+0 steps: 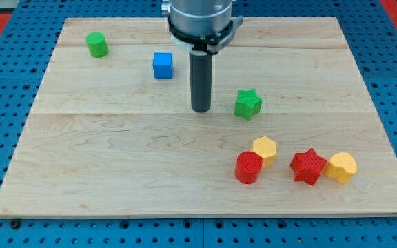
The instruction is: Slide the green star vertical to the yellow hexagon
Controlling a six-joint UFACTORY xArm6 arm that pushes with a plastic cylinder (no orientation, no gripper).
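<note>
The green star (248, 104) lies right of the board's middle. My tip (200, 109) rests on the board just to the star's left, apart from it by a small gap. A yellow hexagon (265, 149) lies below the star, slightly to its right, touching a red cylinder (249, 167). A yellow heart lies further right, against a red star (308, 166).
A blue cube (163, 65) lies above and left of my tip. A green cylinder (97, 45) sits near the top left corner. The wooden board (81, 158) rests on a blue perforated surface; the arm's body hangs over the top middle.
</note>
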